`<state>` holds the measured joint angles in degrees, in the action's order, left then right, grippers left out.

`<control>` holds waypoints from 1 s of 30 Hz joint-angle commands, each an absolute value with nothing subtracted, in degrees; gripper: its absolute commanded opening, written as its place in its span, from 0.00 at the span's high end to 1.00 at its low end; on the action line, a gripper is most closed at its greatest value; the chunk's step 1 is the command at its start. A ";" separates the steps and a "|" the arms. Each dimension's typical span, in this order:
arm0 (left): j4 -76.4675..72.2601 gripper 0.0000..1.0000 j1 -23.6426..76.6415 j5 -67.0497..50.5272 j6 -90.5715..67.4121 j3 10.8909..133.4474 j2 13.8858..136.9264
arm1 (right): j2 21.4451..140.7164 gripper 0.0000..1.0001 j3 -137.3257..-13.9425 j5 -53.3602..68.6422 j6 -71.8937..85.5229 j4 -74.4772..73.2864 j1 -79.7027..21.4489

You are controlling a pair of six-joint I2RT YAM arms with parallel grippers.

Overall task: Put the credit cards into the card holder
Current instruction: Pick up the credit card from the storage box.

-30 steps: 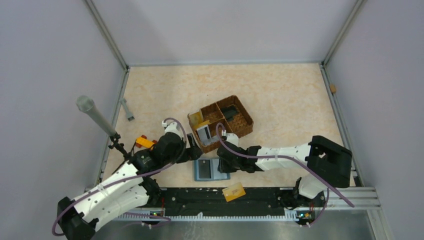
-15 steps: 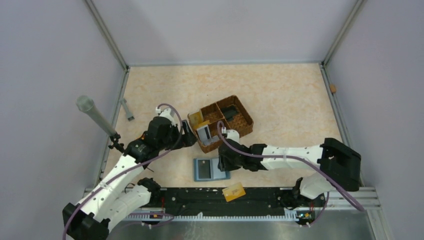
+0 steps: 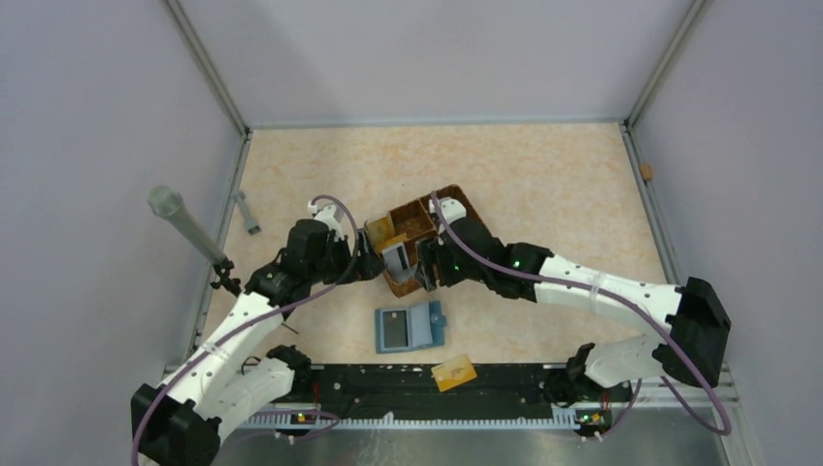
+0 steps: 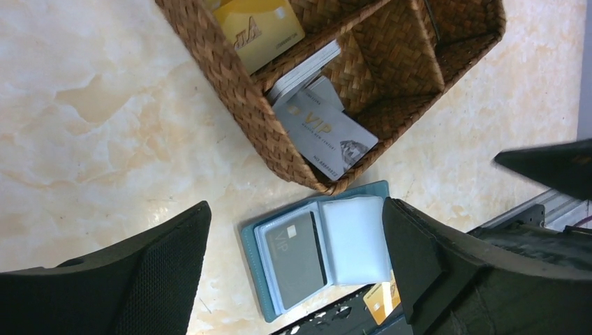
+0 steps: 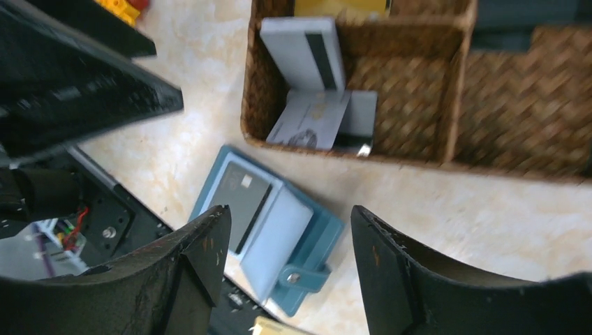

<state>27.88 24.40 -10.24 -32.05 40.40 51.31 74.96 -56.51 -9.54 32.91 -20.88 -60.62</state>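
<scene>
Your left arm (image 3: pixel 243 325) reaches from the lower left toward the left wall of the wicker basket (image 4: pixel 230 91). The left gripper (image 3: pixel 367 262) is spread wide and empty. Your right arm (image 3: pixel 592 286) stretches in from the lower right, with the right gripper (image 3: pixel 428 274) over the basket's near corner, jaws well apart and nothing between them.

A second ago both grippers hung lower, beside the card holder (image 3: pixel 410 327), and the right jaws were narrower. The holder now lies uncovered and open below the basket, a grey card (image 4: pixel 297 258) in its left pocket. More credit cards (image 4: pixel 322 125) lean in the basket. A gold card (image 3: pixel 454 373) sits on the black rail (image 3: pixel 388 388).

The table (image 3: pixel 543 184) is beige and marbled, and the walls (image 3: pixel 437 58) are pale grey.
</scene>
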 commanded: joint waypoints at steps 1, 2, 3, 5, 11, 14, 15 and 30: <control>22.84 0.06 23.80 -10.10 -35.15 35.30 47.64 | 77.95 0.34 -63.11 -8.89 15.69 -18.25 -58.04; 22.67 0.05 23.51 -9.58 -35.50 34.53 47.07 | 79.47 0.33 -64.59 -8.83 13.29 -17.43 -57.32; 22.81 0.05 23.08 -8.94 -35.73 33.78 46.73 | 81.07 0.32 -65.50 -8.10 10.83 -16.47 -56.47; 24.35 0.05 21.91 -6.71 -35.96 33.65 46.50 | 84.10 0.29 -66.97 -7.03 6.17 -13.73 -54.90; 24.99 0.04 16.22 -4.34 -36.71 32.13 45.20 | 89.79 0.25 -67.42 -1.87 -8.76 -4.39 -52.91; 22.97 0.05 15.91 -6.49 -38.27 30.05 44.15 | 91.40 0.25 -66.38 1.14 -14.98 -0.53 -52.88; 22.00 0.05 15.90 -7.78 -38.51 29.31 44.05 | 91.98 0.25 -66.13 2.19 -16.76 0.90 -52.84; 22.31 0.07 15.91 -14.19 -37.58 25.44 45.23 | 101.96 0.26 -69.05 7.91 -29.70 1.30 -52.85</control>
<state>24.38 16.10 -14.11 -37.60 25.87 46.13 100.88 -65.80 5.98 -26.00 0.14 -53.06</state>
